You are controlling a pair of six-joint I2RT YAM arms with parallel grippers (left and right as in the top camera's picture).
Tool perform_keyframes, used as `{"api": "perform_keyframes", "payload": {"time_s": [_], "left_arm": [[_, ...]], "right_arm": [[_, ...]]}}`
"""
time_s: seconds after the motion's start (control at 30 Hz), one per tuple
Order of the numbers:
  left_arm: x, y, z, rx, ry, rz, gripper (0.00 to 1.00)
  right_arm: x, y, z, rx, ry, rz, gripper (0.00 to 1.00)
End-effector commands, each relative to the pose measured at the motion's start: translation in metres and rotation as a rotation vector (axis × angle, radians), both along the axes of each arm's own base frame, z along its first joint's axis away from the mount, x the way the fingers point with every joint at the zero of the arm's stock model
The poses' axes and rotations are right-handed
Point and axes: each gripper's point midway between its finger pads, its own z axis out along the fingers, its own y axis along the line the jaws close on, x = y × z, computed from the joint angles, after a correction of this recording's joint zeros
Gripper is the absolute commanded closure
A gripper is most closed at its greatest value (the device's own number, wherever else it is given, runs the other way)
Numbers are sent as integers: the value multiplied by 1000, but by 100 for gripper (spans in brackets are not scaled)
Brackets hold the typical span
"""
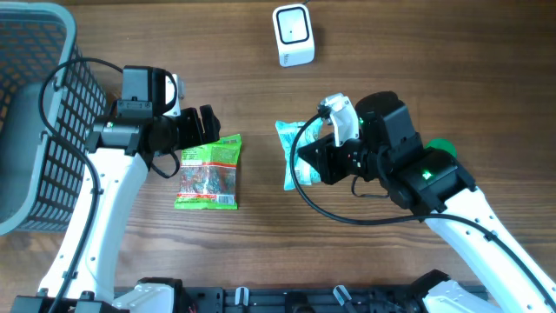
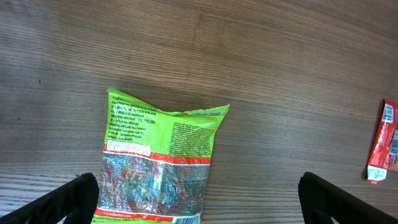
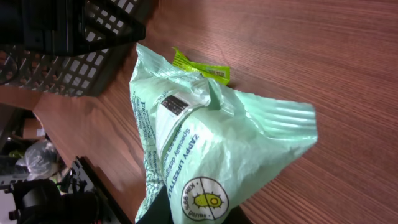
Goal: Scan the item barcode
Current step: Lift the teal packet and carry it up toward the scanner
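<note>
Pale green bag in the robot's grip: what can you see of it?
The pale green bag is crinkly, glossy plastic film, puffed and creased. It carries printed lettering, a dark barcode-like label and a round yellow logo. The right end effector pinches its logo end, holding it tilted.

overhead straight down on the table (image 1: 261, 252); both wrist views close in, green packet (image 1: 208, 174) common to all
</note>
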Motion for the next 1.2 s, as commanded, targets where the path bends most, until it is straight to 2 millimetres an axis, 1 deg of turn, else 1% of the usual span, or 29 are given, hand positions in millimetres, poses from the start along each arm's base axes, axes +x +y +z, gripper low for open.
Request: {"api": "perform_keyframes", "payload": {"time_s": [0.0,0.07,0.1,0.13,0.17,0.2,0.3,0.4,0.5,0.57,0.7,0.77,0.83,0.9,1.0,1.07,1.1,1.13,1.17], "left_arm": [[1,-3,1,-12,-1,-5,0],[1,-3,1,-12,-1,-5,0],[1,-3,1,-12,-1,-5,0],[1,-3,1,-12,-1,-5,0],[1,-3,1,-12,-1,-5,0],[1,-3,1,-12,-1,-5,0],[1,-3,1,-12,-1,-5,0],[1,-3,1,-12,-1,-5,0],[1,-3,1,-12,-1,-5,0],[1,-3,1,-12,-1,-5,0],[1,-3,1,-12,-1,-5,0],[1,-3,1,-12,-1,-5,0],[1,-3,1,-12,-1,-5,0],[1,-3,1,-12,-1,-5,0],[1,-3,1,-12,-1,-5,0],[1,-3,1,-12,-1,-5,0],[1,-3,1,-12,-1,-5,0],[1,-3,1,-12,-1,-5,0],[1,-3,1,-12,-1,-5,0]], "right_arm": [[-2,2,7,13,-22,25,96],[-1,0,5,4,-23,16,95],[-1,0,5,5,-22,16,93],[-1,0,5,5,-22,17,89],[-1,0,5,5,-21,17,89],[-2,0,5,3,-18,17,96],[-2,0,5,4,-17,14,96],[6,-7,-2,-40,-29,-26,96],[11,-7,-14,-72,-6,-32,96],[14,-5,-29,-93,31,-31,96],[22,0,-66,-149,119,-26,96],[28,4,-83,-184,106,23,96],[36,7,-89,-203,56,68,96],[47,5,-80,-228,-6,53,96],[72,-11,-50,-317,-93,-52,96],[84,-18,-22,-351,-140,-102,96],[90,-23,-1,-369,-171,-133,96],[93,-26,17,-379,-194,-153,96],[96,-29,29,-386,-212,-165,96]]}}
